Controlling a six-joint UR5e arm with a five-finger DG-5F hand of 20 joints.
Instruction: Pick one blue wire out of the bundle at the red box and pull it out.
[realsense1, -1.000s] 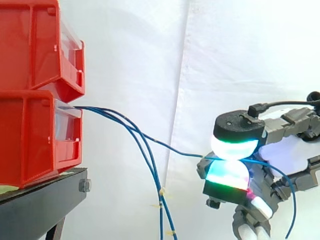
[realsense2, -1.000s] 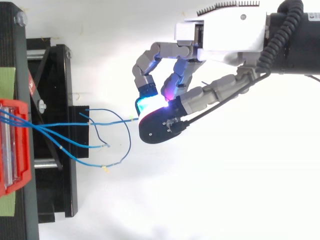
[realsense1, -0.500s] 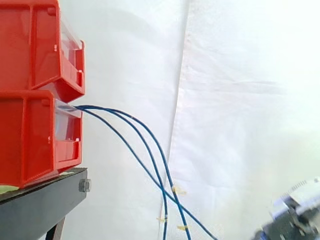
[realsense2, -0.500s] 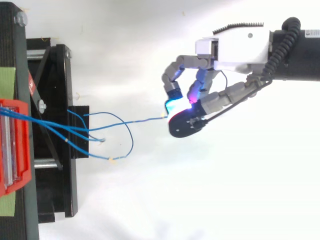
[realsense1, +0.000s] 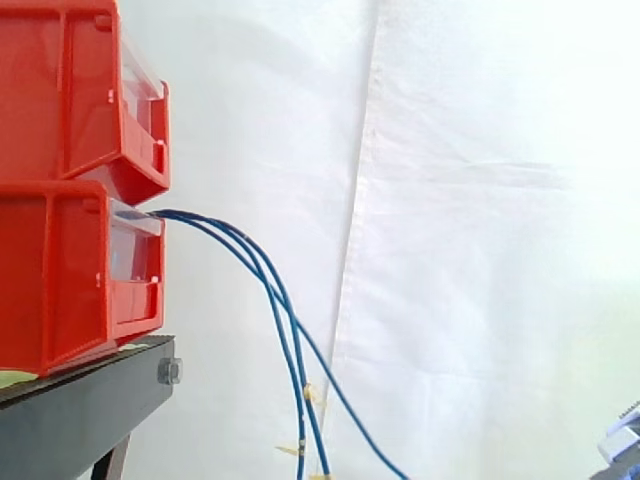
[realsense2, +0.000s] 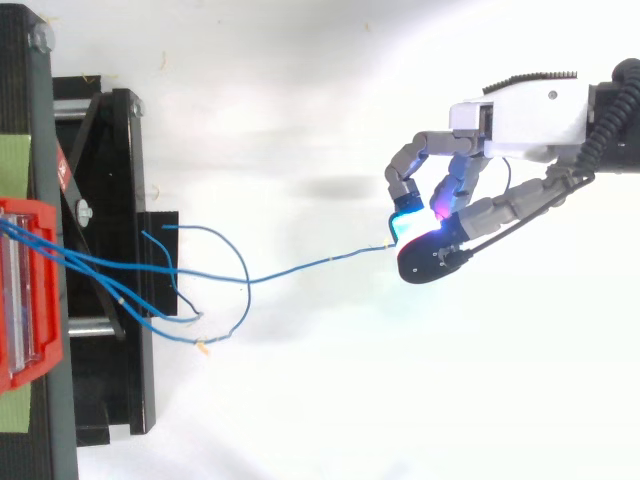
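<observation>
Blue wire (realsense2: 320, 262) in hand (realsense2: 515, 115), top view.

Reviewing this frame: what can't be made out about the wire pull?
- Top view: the blue wire's inner end, hidden inside the red box.
- Side view: that wire's lower run, cut off by the bottom edge.
- Top view: the stretch gripped in the hand, covered by the glowing pads.

No text, number or sign is showing legibly anywhere. Small yellowish tags (realsense2: 203, 347) are sitting on the thin blue wires (realsense2: 320, 263) coming off the front edge of the red plastic box (realsense1: 70, 270); any marking on them is too small to read.
</observation>
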